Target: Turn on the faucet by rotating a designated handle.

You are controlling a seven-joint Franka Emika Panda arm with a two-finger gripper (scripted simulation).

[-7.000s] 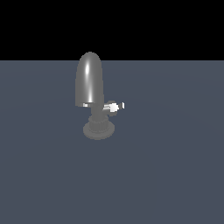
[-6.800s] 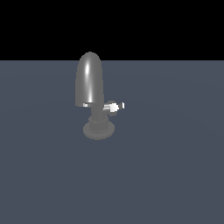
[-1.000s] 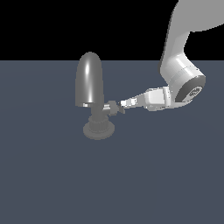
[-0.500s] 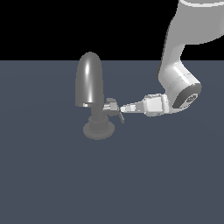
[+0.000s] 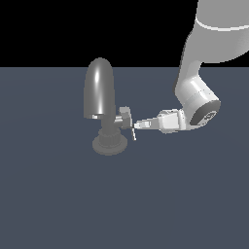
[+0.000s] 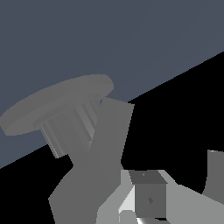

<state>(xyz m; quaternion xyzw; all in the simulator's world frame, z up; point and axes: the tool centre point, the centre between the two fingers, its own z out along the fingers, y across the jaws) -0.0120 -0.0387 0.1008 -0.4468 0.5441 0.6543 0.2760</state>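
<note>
In the exterior view the grey shiny faucet [image 5: 99, 92] stands with its domed spout upright on a ribbed round base [image 5: 110, 144]. The short silver handle [image 5: 125, 116] sticks out from the neck toward the exterior view's right, with a thin pale sliver hanging just below its tip. My gripper [image 5: 138, 125] reaches in from the right, its fingertips right at the handle's end; contact cannot be told apart. Whether the jaws are open or shut does not show. The wrist view shows the ribbed base [image 6: 65, 111], the neck and a blocky handle part [image 6: 148, 199] close up.
The faucet stands on a flat dark blue-grey floor [image 5: 63, 204]. My white arm [image 5: 197, 90] comes down from the upper right of the exterior view. Nothing else shows.
The arm, absent seven seconds ago, has come in from the right. Over the last second the gripper has moved left and lower onto the handle, which now looks shorter and turned.
</note>
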